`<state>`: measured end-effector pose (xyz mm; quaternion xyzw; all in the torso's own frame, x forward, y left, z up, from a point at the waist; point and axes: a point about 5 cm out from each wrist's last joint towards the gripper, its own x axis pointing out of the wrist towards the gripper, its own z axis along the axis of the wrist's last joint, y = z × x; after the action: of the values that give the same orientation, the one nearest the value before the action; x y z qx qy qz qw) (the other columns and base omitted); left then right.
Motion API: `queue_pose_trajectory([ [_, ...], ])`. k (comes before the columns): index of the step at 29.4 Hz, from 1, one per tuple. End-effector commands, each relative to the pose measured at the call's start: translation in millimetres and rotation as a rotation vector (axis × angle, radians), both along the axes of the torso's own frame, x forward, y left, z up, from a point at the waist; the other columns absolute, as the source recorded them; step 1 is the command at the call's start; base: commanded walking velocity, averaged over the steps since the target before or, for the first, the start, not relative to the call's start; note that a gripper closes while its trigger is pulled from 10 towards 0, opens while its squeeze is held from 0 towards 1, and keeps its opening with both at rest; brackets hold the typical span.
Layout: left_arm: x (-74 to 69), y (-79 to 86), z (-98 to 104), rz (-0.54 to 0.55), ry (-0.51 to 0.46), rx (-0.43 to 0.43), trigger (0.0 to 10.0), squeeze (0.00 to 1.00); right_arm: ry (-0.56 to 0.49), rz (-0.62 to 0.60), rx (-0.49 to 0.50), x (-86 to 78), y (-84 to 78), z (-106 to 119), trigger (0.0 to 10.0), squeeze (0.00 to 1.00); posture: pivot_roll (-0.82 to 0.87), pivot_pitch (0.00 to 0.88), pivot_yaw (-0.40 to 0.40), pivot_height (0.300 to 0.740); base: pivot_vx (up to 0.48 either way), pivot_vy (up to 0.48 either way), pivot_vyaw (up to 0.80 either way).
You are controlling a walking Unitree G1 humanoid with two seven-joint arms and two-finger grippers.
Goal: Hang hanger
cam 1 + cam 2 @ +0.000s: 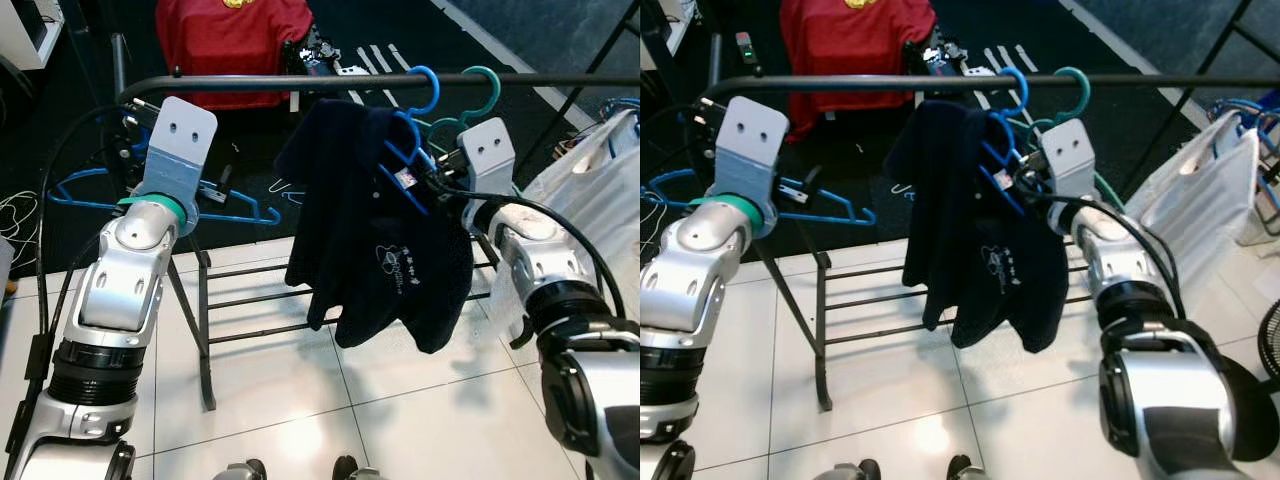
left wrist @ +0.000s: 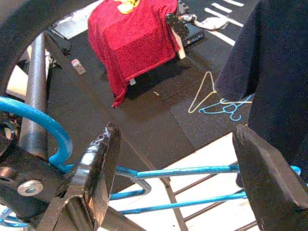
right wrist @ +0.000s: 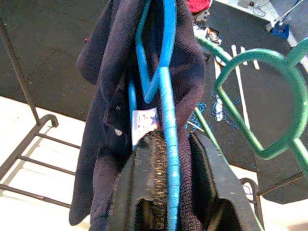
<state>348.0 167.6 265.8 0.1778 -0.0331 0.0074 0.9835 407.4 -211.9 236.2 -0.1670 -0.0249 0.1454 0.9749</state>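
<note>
The blue hanger (image 3: 166,86) carrying a dark polo (image 1: 385,240) hangs with its hook (image 1: 425,85) over the black rail (image 1: 330,82), next to a green hanger (image 1: 480,88) on the same rail. The right gripper (image 3: 175,159) pinches the blue hanger's wire shoulder, with the collar and label bunched against its fingers (image 3: 149,163). The hanger looks like thin coated wire: light, springy, and likely slick, so it could twist within a pinch; the neck is the stiffest place to hold it and gives best control of the hook. The polo is soft and sags unevenly, more cloth to one side, so the load probably pulls the hanger off level and may swing once released. Cloth caught between the pads would weaken the hold. The left gripper (image 2: 173,178) is spread wide, holding nothing, near the rail's other end beside an empty blue hanger (image 1: 215,205). A red shirt (image 1: 235,40) lies draped beyond the rack.
</note>
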Motion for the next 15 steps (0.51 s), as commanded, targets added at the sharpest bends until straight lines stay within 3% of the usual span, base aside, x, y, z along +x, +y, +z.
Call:
queue_pose_trajectory([
  [1,-2.2,0.9,-4.8,0.013,0.015,0.004,10.0,0.00,0.040,-0.002,-0.006,-0.6,-1.0,-8.4,0.0,0.00,0.07,0.134,0.050,0.740,0.000,0.000,0.00],
  [9,-1.6,-0.4,-5.6,0.011,0.018,0.000,10.0,0.00,0.070,-0.005,0.024,-4.2,-4.1,-23.3,0.0,0.00,0.06,0.135,0.053,0.740,0.000,0.000,0.00],
  [15,-0.9,-1.4,-5.6,0.009,0.017,-0.004,10.0,0.00,0.038,0.004,0.050,-3.6,-4.5,-17.1,0.0,0.00,0.06,0.135,0.052,0.740,0.000,0.000,0.00],
])
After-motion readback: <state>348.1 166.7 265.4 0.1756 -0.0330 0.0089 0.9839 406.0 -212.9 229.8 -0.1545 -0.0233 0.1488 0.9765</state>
